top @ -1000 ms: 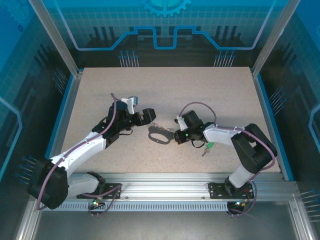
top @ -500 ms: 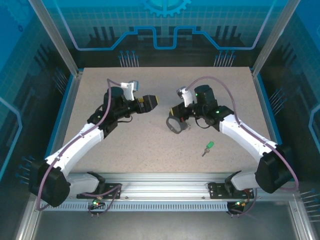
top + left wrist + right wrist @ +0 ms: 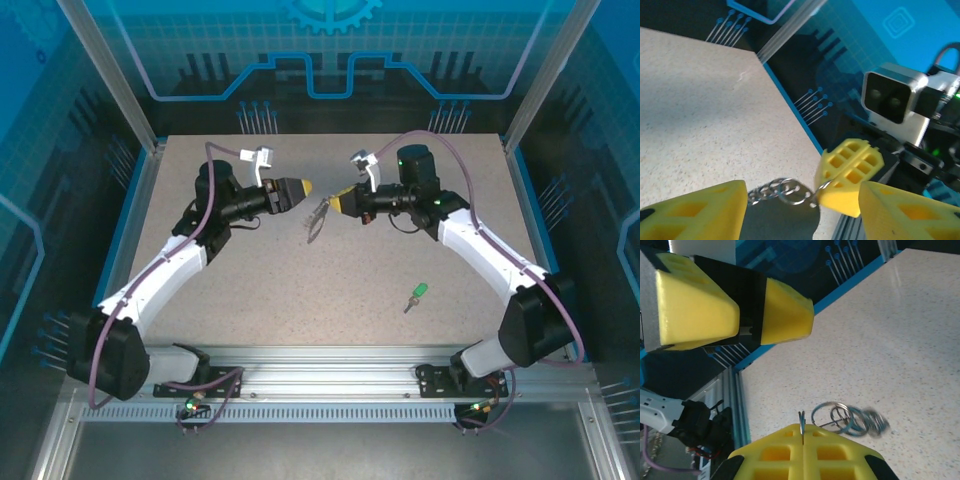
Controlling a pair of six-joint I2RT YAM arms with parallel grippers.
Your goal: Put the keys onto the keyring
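My right gripper (image 3: pixel 342 203) is shut on a silvery link of the keyring (image 3: pixel 317 217), which hangs in the air above the middle of the table. In the right wrist view the pinched link stands up from the shut fingertips (image 3: pixel 790 450), with the other links (image 3: pixel 850 419) dangling beyond. My left gripper (image 3: pixel 300 189) faces it from the left, open, its two fingers still short of the links (image 3: pixel 777 189) and the dark grey loop (image 3: pixel 780 220). The green-headed key (image 3: pixel 418 294) lies on the table, front right.
The speckled table (image 3: pixel 400 170) has a blue rim and dark, blue-patterned walls on three sides. An aluminium rail (image 3: pixel 330 365) runs along the near edge by the arm bases.
The right arm has lifted the keyring off the table and carried it back and up. The left gripper has risen to meet it, and its fingers have narrowed, still short of the links.
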